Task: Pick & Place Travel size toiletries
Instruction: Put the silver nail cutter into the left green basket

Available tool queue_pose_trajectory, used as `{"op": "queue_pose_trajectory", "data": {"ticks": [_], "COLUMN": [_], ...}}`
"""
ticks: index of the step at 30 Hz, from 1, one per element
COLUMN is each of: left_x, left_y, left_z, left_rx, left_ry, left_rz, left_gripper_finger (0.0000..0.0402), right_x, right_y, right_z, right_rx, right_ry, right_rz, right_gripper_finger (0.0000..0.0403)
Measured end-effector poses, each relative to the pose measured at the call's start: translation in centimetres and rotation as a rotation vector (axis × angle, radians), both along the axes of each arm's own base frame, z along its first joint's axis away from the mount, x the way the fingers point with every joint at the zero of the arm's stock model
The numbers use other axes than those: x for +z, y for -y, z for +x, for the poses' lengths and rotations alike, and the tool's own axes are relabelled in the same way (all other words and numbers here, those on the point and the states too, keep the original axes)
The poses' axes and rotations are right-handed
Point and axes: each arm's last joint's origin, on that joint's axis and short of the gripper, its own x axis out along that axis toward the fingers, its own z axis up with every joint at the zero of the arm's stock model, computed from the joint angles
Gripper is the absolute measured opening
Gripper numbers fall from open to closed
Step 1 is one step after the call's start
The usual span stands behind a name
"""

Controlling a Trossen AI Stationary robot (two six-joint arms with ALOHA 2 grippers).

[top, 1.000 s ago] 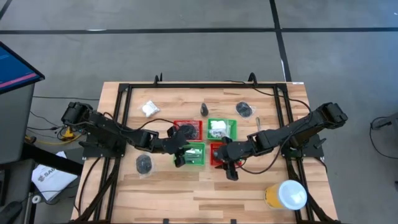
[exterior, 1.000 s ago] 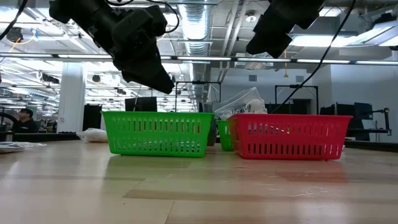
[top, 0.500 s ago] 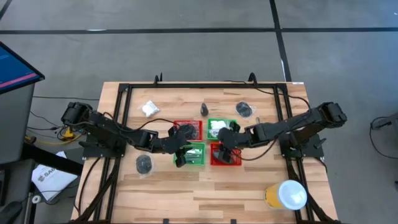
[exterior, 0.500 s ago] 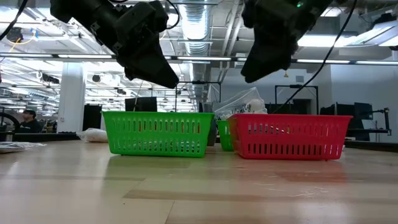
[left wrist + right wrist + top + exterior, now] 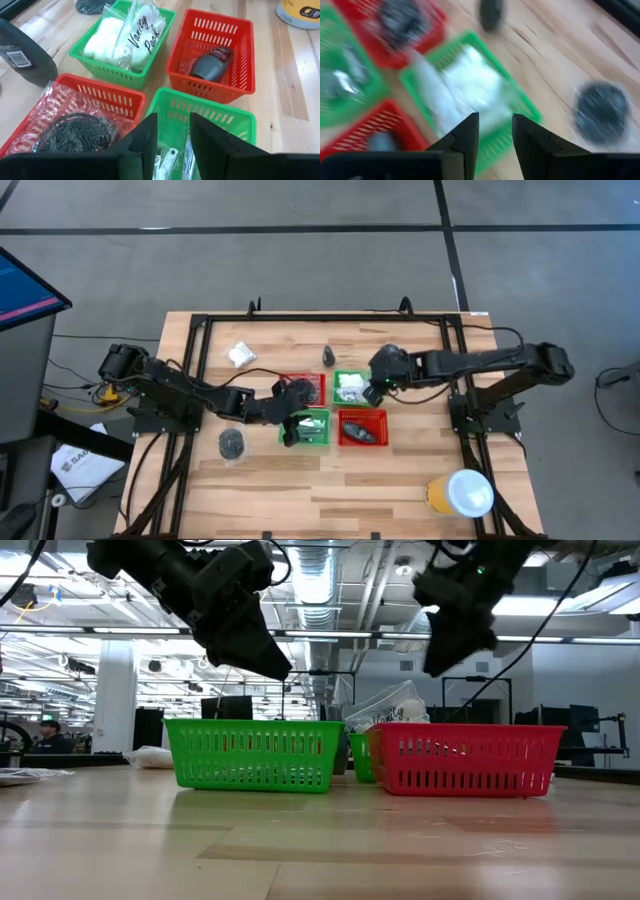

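Note:
Four small mesh baskets stand together at mid-table. The far green basket point(image 5: 150, 65) holds white packets point(image 5: 131, 37). The near red one point(image 5: 240, 55) holds a dark mini bottle point(image 5: 211, 64). A bagged black coil point(image 5: 75, 132) fills the far red one point(image 5: 115, 97). Silver tubes point(image 5: 167, 157) lie in the near green one point(image 5: 220, 117). My left gripper point(image 5: 172, 125) hovers open over that near green basket. My right gripper point(image 5: 372, 392) hangs open above the far green basket's right side, with nothing in it. Both stand well above the baskets in the low view.
Loose on the table lie a white packet point(image 5: 238, 355), a dark bottle point(image 5: 328, 358), a bagged black coil point(image 5: 393, 357) toward the far edge and another coil point(image 5: 232, 443) at the near left. A yellow tub with a white lid point(image 5: 462, 492) stands near right.
My right gripper has swung from the near red basket's front toward the table's far edge, turning as it went, and now hangs over the far green basket. The dark bottle in the near red basket now shows uncovered.

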Motion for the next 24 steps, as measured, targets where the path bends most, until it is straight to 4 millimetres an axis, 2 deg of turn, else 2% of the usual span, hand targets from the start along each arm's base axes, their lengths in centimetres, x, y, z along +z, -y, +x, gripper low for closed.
{"op": "queue_pose_trajectory", "data": {"ticks": [12, 17, 24], "left_x": [1.0, 1.3, 1.3], "left_y": [0.0, 0.0, 0.0], "left_z": [-0.3, -0.3, -0.3], "left_rx": [-0.006, -0.006, -0.006], "left_ry": [0.042, 0.060, 0.058], "left_rz": [-0.010, -0.014, -0.013], "left_gripper_finger": [0.0104, 0.0104, 0.0104], "right_x": [-1.1, -1.7, -4.5], "right_y": [1.7, 2.9, 5.1], "right_z": [-3.3, -3.8, -5.8], "right_rx": [-0.241, -0.314, -0.428], "right_ry": [-0.281, -0.297, -0.392], "right_rz": [0.074, 0.087, 0.137], "right_gripper_finger": [0.0108, 0.0108, 0.0107]}}
